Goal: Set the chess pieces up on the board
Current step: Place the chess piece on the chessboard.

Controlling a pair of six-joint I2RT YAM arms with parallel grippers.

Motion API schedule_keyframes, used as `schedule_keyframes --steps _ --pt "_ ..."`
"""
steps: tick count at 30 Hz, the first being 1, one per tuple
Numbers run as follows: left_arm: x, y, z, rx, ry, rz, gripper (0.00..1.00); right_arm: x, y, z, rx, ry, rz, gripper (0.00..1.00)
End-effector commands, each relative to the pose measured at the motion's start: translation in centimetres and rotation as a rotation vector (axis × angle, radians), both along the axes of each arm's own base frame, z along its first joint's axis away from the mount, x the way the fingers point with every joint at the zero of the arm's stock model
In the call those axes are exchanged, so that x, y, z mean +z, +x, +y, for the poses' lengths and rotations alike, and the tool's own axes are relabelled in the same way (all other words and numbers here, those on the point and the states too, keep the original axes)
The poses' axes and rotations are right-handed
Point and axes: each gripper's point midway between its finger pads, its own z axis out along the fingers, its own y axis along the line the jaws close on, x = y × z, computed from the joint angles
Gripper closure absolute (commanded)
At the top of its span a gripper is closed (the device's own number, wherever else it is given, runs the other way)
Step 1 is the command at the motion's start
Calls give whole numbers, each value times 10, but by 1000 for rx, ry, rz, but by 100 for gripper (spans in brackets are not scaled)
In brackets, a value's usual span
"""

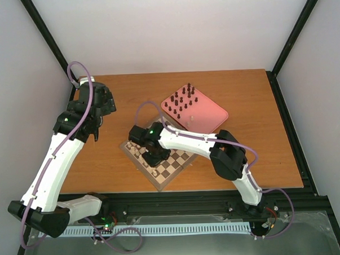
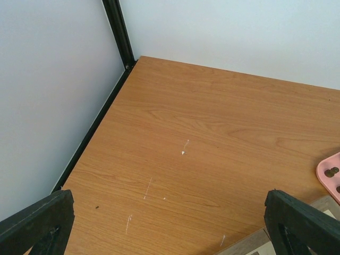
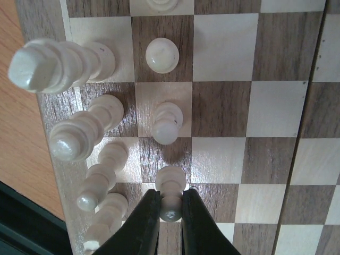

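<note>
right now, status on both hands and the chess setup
Left hand open, over table. Right hand shut on cream pawn, at the board. Dark pieces on pink tray. Neighbouring pawns close.

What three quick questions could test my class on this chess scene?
1. True or false: the right claw is shut on a cream pawn over the board.
2. Fill in: the left claw is ____ and holds nothing.
3. Where do the dark pieces stand? A) on the board B) on the pink tray C) in the left claw

Key: 1 true; 2 open; 3 B.
</note>
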Motion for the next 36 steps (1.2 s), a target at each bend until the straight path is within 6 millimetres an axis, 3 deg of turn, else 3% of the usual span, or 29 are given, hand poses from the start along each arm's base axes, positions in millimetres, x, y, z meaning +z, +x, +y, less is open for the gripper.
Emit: schedule_keyframes --steps 1,28,36 --pt "12 -4 3 11 -4 -39 0 0 2 10 28 12 -18 93" --pt "3 1 2 16 15 -19 0 -17 -2 9 45 -31 26 92" --pt "2 0 2 15 11 -17 0 -16 -1 8 41 -37 20 78"
